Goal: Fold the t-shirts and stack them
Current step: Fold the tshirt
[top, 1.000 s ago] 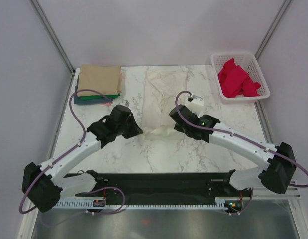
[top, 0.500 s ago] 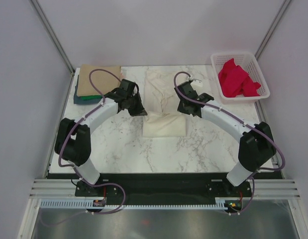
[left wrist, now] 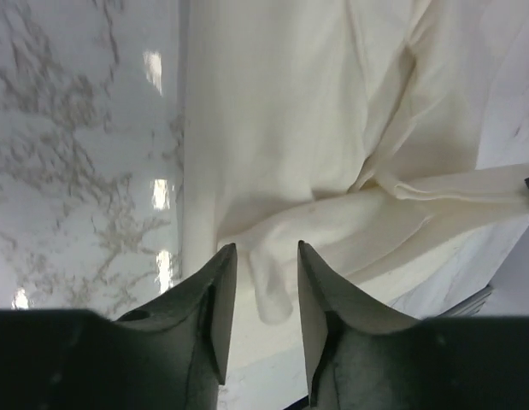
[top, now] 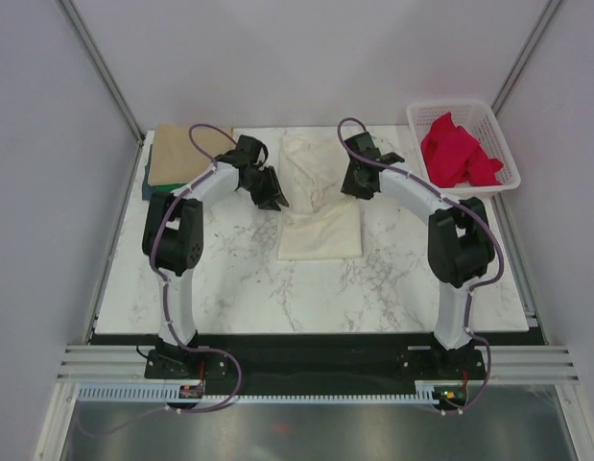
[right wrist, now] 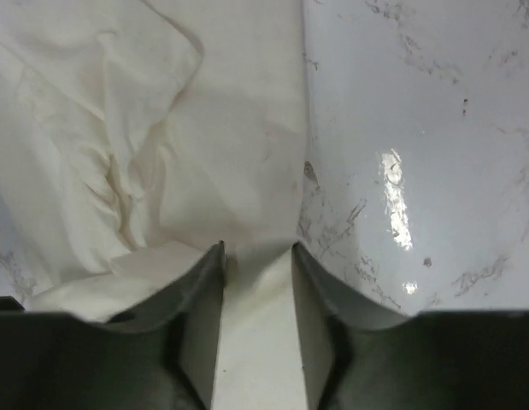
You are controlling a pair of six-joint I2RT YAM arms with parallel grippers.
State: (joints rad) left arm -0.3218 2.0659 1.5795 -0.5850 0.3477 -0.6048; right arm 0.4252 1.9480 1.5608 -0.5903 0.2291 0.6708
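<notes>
The cream t-shirt [top: 320, 206] lies in the middle of the table, its near part doubled over into a flat rectangle. My left gripper [top: 275, 199] sits at the shirt's left edge, and in the left wrist view [left wrist: 266, 248] its jaws stand apart with a loose cloth corner [left wrist: 273, 295] between them, unpinched. At the shirt's right edge my right gripper [top: 351, 189] is low on the cloth; the right wrist view [right wrist: 257, 248] shows its jaws parted over a fold of the shirt [right wrist: 204, 128]. A stack of folded t-shirts, tan [top: 181, 154] over green [top: 154, 190], rests at the far left.
A white mesh basket [top: 509, 154] holding red cloth [top: 455, 154] stands at the far right corner. Both arms stretch far across the marble table [top: 229, 279]. Enclosure walls border the table on the left, right and back.
Both grippers carried the shirt's near edge away toward the far side, folding it over itself. Their jaws, shut on the cloth before, have now parted.
</notes>
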